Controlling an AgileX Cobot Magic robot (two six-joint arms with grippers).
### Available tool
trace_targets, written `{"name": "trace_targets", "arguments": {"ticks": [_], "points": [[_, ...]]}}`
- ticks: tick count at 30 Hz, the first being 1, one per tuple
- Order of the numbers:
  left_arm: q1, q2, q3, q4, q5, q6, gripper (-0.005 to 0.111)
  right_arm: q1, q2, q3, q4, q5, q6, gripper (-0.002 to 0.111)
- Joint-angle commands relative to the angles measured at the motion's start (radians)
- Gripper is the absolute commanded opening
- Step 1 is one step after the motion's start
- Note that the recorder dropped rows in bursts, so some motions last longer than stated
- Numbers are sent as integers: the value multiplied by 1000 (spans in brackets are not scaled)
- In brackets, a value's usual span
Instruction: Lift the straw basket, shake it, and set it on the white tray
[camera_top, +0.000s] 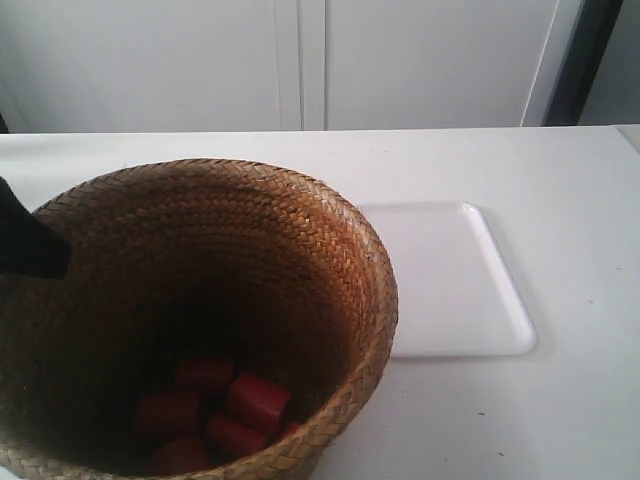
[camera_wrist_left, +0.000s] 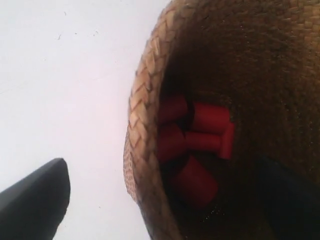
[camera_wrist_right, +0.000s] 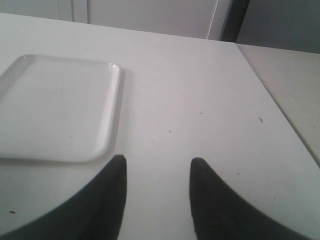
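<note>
Your large brown woven straw basket (camera_top: 250, 260), lower left, is not yet on the flat glossy white tray (camera_top: 450, 280). The left jaws straddle its rim, released; the right jaws are parted, empty.

basket (camera_top: 250, 230) left of tray (camera_top: 450, 280), cylinders (camera_top: 258, 400) lying in basket

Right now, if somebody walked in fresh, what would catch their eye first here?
The big straw basket fills the exterior view's near left, with a heap of red cylinders at its bottom. Beside it, toward that view's right, the white tray lies on the table with nothing on the part that shows. The left gripper straddles the basket's wall, jaws open, one finger inside and one outside.
</note>
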Motion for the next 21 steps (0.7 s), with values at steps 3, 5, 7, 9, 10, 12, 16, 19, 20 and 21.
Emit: {"name": "trace_targets", "arguments": {"ticks": [3,5,7,9,10,12,16,19,20,21], "points": [[-5,63,-7,4,-4,2,75,-3,-6,5,-2,-11,-3,39],[-5,73,-7,6,-14,25,61,-3,-6,5,-2,-11,-3,39],[-5,75,-7,6,-23,30,48,-3,-6,5,-2,-11,-3,39],[-5,75,-7,6,-28,34,35,-3,-6,5,-2,-11,-3,39],[-5,75,-7,6,-35,43,30,-3,-6,5,-2,-11,-3,39],[-5,75,-7,3,-39,49,14,-3,-6,5,-2,-11,-3,39],[-5,77,13,-38,-56,99,0,-3,-6,5,-89,-119,-92,39],[-5,77,15,-38,-44,97,0,-3,-6,5,-75,-503,-68,39],[-5,82,15,-36,-47,102,0,-3,-6,5,-73,-579,-60,39],[-5,83,15,-31,-50,102,0,-3,-6,5,-73,-644,-60,39]]}}
